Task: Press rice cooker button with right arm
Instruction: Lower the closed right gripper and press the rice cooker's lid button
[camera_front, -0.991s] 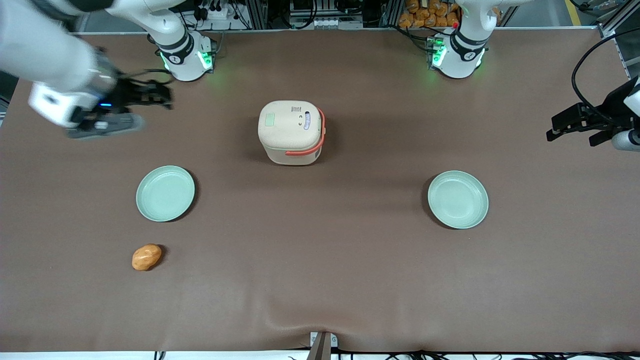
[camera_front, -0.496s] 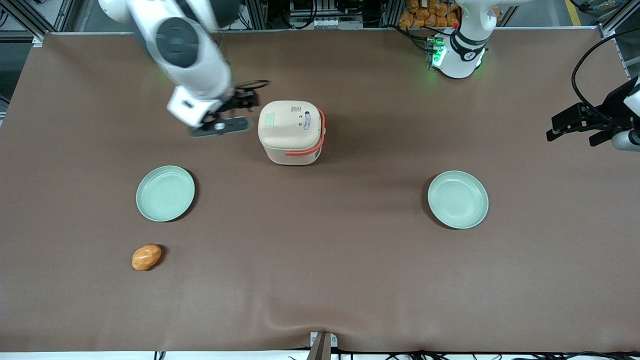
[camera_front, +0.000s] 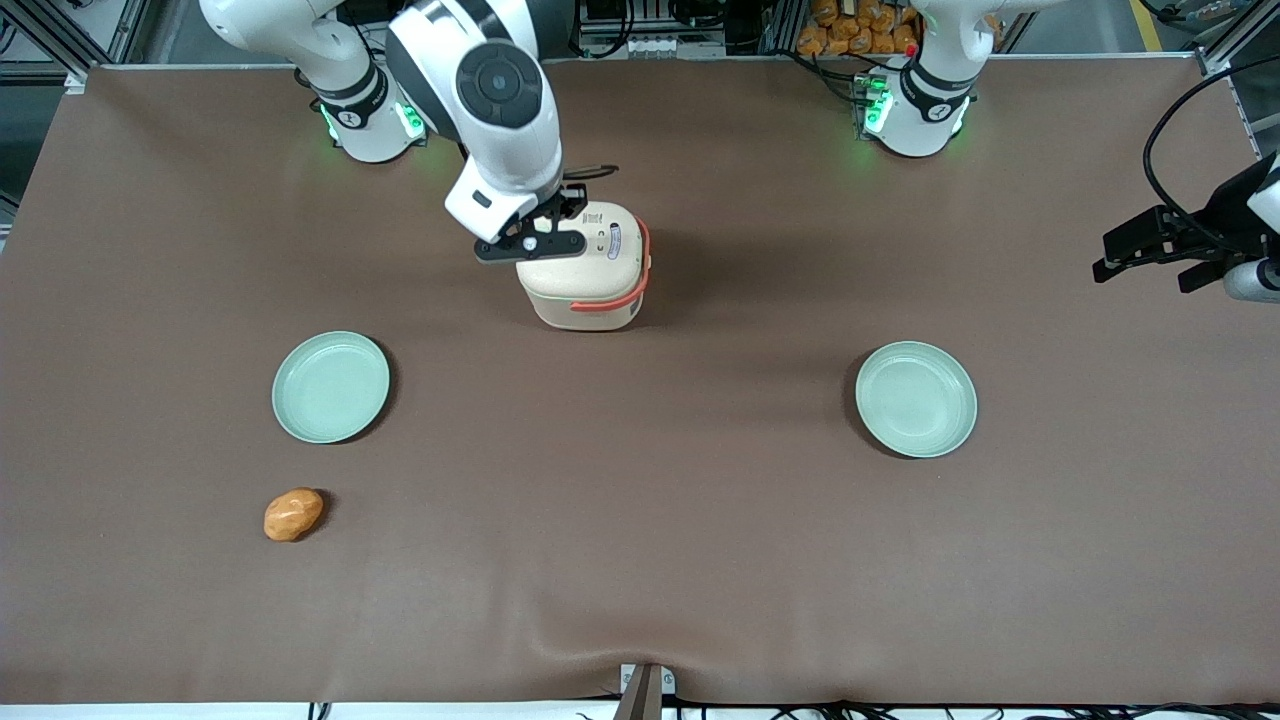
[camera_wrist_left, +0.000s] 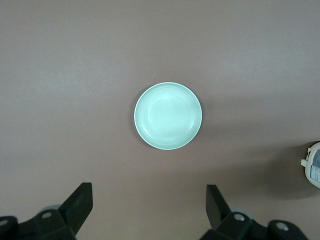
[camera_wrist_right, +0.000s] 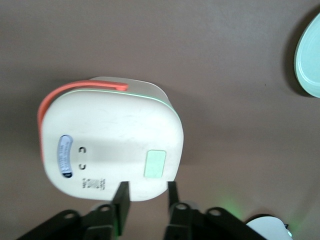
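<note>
Bread roll (camera_front: 293, 514) lies near the counter's front edge toward the working arm's end, with a green plate (camera_front: 331, 387) farther from the front camera. Over the rice cooker (camera_front: 590, 270), mid-counter nearer the back edge, the right arm (camera_front: 490, 90) holds its gripper (camera_wrist_right: 146, 200), fingers (camera_wrist_right: 121, 200) slightly parted above the lid's edge. A second plate (camera_front: 916, 399) sits toward the parked arm's end.

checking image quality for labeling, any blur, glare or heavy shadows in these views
Front view: sharp, even light, soft shadow beside the cooker, green glow at the arm bases, the gripper crisp above the cooker's lid. Right wrist view: cooker clear, no glare, fingers a little apart at its edge. Left wrist view: plate sharp, flat light.
</note>
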